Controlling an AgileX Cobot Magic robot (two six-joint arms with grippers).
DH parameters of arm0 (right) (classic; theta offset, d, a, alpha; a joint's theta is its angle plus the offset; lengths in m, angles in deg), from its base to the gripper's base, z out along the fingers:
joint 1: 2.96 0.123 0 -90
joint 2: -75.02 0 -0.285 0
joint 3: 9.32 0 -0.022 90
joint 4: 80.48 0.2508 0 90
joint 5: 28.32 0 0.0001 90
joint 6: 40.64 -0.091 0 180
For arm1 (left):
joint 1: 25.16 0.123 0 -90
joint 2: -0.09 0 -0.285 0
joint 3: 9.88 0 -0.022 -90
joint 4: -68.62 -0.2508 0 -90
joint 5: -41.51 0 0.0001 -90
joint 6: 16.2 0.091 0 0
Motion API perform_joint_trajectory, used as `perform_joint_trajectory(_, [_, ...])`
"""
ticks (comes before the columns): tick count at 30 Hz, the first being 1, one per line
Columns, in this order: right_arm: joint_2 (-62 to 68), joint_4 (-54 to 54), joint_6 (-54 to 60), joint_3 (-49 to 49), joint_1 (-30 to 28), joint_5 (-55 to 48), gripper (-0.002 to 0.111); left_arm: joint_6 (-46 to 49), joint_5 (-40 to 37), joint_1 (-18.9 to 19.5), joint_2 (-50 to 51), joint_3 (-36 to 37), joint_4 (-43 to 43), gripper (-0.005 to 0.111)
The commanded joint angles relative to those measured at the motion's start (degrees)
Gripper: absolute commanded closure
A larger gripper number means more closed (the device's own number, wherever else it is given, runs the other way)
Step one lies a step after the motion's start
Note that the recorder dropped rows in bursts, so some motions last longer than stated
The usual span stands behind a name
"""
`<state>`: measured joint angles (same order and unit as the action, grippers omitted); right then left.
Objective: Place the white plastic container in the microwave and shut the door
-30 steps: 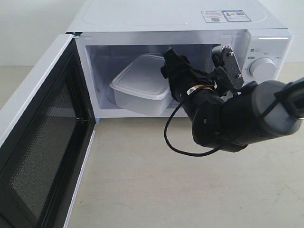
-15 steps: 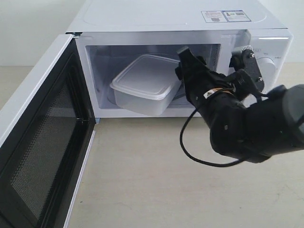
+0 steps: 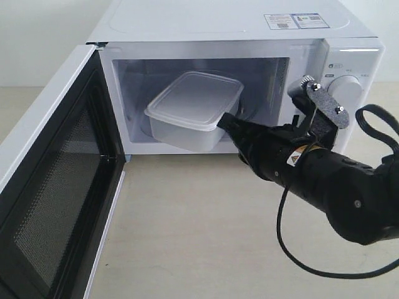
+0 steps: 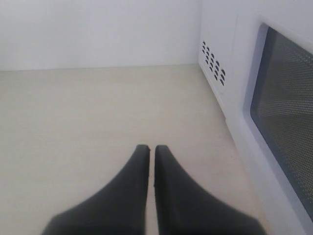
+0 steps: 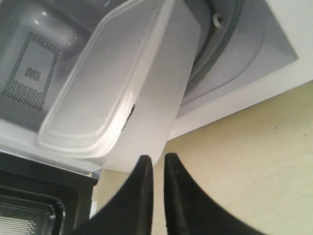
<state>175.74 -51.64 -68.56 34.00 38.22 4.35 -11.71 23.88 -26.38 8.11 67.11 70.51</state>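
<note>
Beige tabletop (image 3: pixel 187 237) bears the microwave (image 3: pixel 218 25) before a plain white wall (image 3: pixel 37 37).

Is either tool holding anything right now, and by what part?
Nothing is held. Right tool is shut, its tips at the container's near wall, not around it. Left tool is shut and empty.

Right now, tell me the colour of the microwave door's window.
Dark mesh window, black frame; the exterior view shows it best.

Plain lab bench, microwave (image 3: pixel 218 18), beige tabletop (image 3: pixel 187 237), blank white wall (image 3: pixel 43 37)
</note>
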Motion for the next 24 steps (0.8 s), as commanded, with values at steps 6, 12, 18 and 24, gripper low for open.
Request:
perform_joint_trajectory(6, [2.9,-1.1,16.1,-3.6,-0.8,-3.7,0.108,0.1,0.1,0.2,-0.2,0.2,0.2,0.102])
perform_joint_trajectory(12, [7.6,-4.9,16.5,-9.5,-3.0,-7.2,0.108,0.1,0.1,0.2,-0.2,0.2,0.2,0.102])
perform_joint_trajectory(18, [12.2,-9.0,16.5,-15.1,-3.0,-7.9,0.108,0.1,0.1,0.2,-0.2,0.2,0.2,0.102])
perform_joint_trajectory(24, [16.2,-9.2,16.9,-22.8,-3.0,-11.1,0.108,0.1,0.1,0.2,-0.2,0.2,0.2,0.102])
